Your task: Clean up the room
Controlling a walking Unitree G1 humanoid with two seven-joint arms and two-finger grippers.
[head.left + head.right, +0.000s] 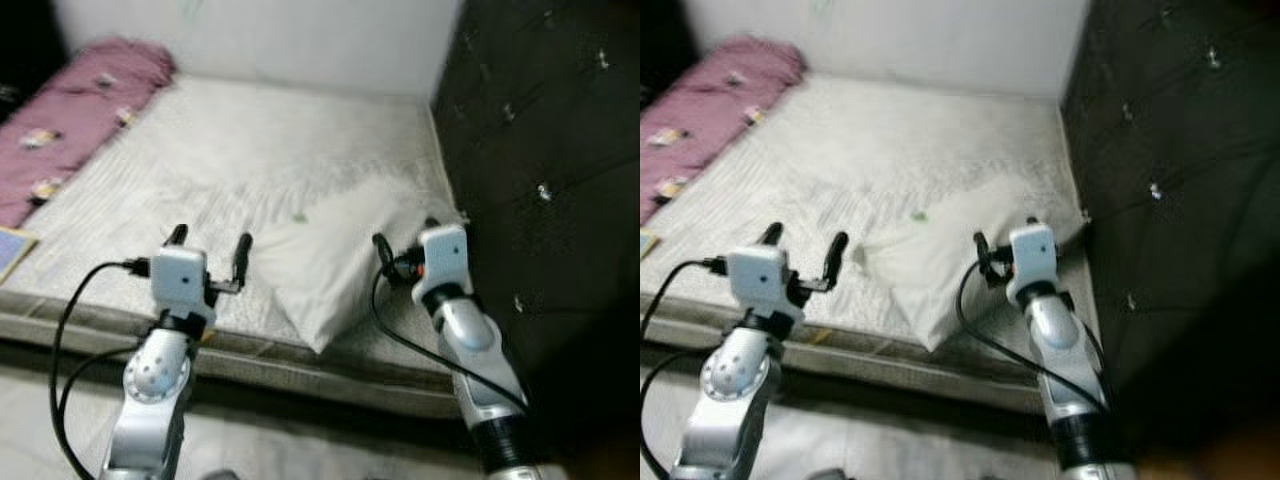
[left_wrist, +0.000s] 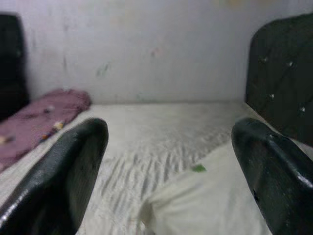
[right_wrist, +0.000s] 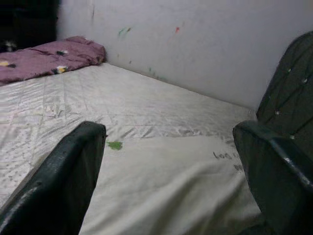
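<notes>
A white pillow (image 1: pixel 330 255) lies askew on the white mattress (image 1: pixel 250 140), near its front edge and close to the dark headboard. A small green scrap (image 1: pixel 299 216) rests by the pillow's far corner. My left gripper (image 1: pixel 210 240) hovers open over the mattress's front edge, just left of the pillow, with nothing between its fingers. My right gripper (image 1: pixel 405 235) is open above the pillow's right side, holding nothing. The right wrist view looks across the pillow (image 3: pixel 171 186) and the green scrap (image 3: pixel 115 145). The left wrist view has the pillow (image 2: pixel 210 205) low between the fingers.
A crumpled pink blanket (image 1: pixel 75 110) lies along the mattress's far left side. A flat blue item (image 1: pixel 10 250) sits at the left edge. The dark tufted headboard (image 1: pixel 550 150) stands on the right and a white wall (image 1: pixel 300 40) at the back.
</notes>
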